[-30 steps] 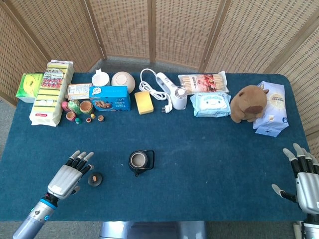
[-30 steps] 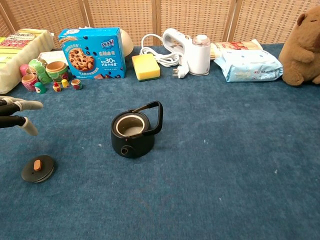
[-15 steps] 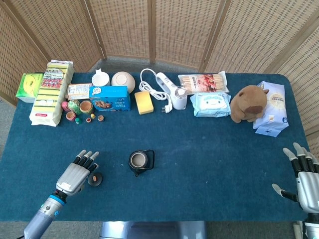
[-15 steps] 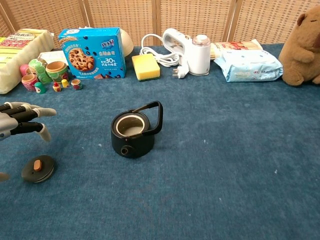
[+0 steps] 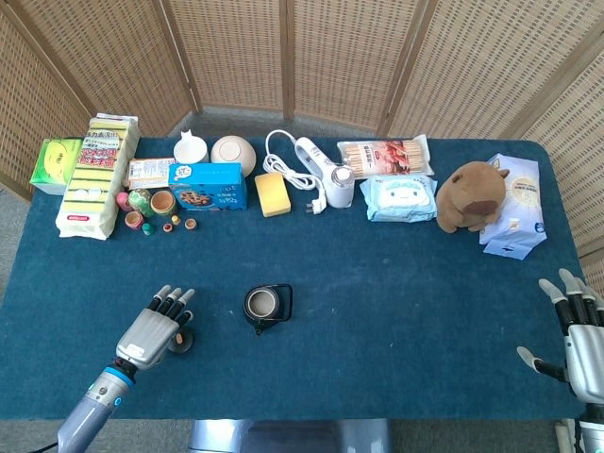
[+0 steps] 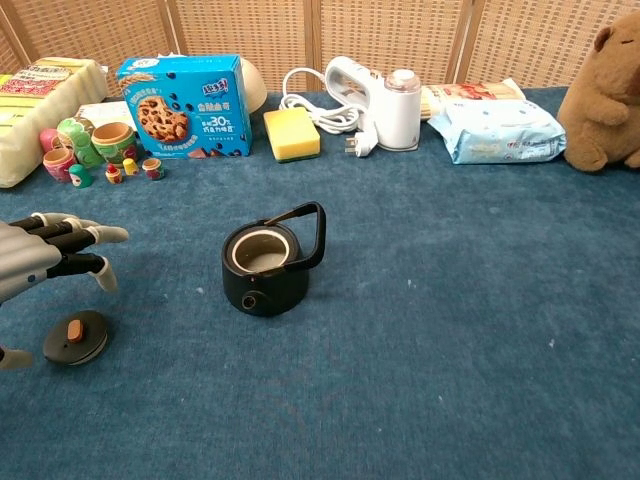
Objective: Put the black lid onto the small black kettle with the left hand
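Note:
The small black kettle (image 5: 266,307) (image 6: 266,266) stands open-topped near the table's middle, its handle tipped to the right. The black lid (image 6: 76,338) with an orange knob lies flat on the blue cloth to the kettle's left; in the head view the lid (image 5: 183,342) is partly covered by my left hand. My left hand (image 5: 155,328) (image 6: 40,262) hovers over the lid with fingers spread, holding nothing. My right hand (image 5: 578,332) hovers open at the table's right edge, far from both.
Along the back stand nesting dolls (image 6: 88,145), a blue cookie box (image 6: 183,105), a yellow sponge (image 6: 291,134), a white appliance with cord (image 6: 378,98), a wipes pack (image 6: 499,132) and a plush capybara (image 6: 610,90).
My left hand has slid rightward over the lid, now covering part of it in the head view. The lid, the kettle and the right hand have stayed put.

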`<state>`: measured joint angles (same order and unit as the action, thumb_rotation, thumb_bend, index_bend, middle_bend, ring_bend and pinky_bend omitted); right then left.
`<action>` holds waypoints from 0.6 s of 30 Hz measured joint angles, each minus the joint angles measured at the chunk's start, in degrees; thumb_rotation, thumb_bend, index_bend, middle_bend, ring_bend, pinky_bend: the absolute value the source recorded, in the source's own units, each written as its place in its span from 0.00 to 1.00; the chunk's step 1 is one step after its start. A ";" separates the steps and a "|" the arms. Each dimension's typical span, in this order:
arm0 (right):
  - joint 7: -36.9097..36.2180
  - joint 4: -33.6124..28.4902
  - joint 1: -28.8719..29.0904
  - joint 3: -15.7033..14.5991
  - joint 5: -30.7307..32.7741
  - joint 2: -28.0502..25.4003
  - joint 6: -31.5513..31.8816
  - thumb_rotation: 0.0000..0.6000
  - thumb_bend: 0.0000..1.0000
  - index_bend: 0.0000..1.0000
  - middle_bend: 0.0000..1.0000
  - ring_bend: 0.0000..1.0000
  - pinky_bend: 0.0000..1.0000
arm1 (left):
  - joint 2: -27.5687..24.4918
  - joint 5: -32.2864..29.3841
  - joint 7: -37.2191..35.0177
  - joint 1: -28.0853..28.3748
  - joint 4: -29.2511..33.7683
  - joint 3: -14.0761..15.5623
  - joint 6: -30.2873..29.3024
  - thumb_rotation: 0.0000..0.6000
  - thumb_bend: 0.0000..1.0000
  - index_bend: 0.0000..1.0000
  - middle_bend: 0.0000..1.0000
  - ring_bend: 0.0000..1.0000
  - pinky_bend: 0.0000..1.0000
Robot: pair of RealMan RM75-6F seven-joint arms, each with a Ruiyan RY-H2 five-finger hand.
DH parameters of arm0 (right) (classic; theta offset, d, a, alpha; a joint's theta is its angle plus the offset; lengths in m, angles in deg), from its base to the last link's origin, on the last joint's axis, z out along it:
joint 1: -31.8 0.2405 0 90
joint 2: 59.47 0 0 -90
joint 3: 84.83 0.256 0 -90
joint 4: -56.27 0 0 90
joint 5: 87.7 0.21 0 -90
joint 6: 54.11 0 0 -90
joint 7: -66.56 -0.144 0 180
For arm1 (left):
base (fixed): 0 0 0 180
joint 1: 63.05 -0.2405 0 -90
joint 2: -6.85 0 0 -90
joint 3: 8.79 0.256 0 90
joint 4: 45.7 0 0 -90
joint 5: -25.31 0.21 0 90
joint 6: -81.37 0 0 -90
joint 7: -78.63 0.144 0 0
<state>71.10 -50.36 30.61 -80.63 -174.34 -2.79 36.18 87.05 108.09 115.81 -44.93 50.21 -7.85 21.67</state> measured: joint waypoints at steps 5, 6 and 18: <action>-0.40 0.04 -0.04 0.03 0.02 -0.15 0.09 1.00 0.01 0.13 0.00 0.00 0.00 | 0.59 -1.40 1.57 0.42 0.17 0.06 0.30 1.00 0.11 0.27 0.00 0.00 0.03; -0.47 0.04 -0.03 0.01 0.02 -0.18 0.05 1.00 0.01 0.13 0.00 0.00 0.00 | 0.69 -1.60 1.76 0.50 0.18 0.07 0.35 1.00 0.11 0.27 0.00 0.00 0.03; -1.45 -0.02 -0.16 -0.11 -0.19 -0.66 0.22 1.00 0.01 0.13 0.00 0.00 0.00 | 1.89 -4.29 4.02 1.37 0.03 0.52 0.79 1.00 0.12 0.30 0.00 0.00 0.03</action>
<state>69.65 -50.38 30.46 -80.73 -174.53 -3.45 36.40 88.94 103.81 119.83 -43.55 50.24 -7.34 22.46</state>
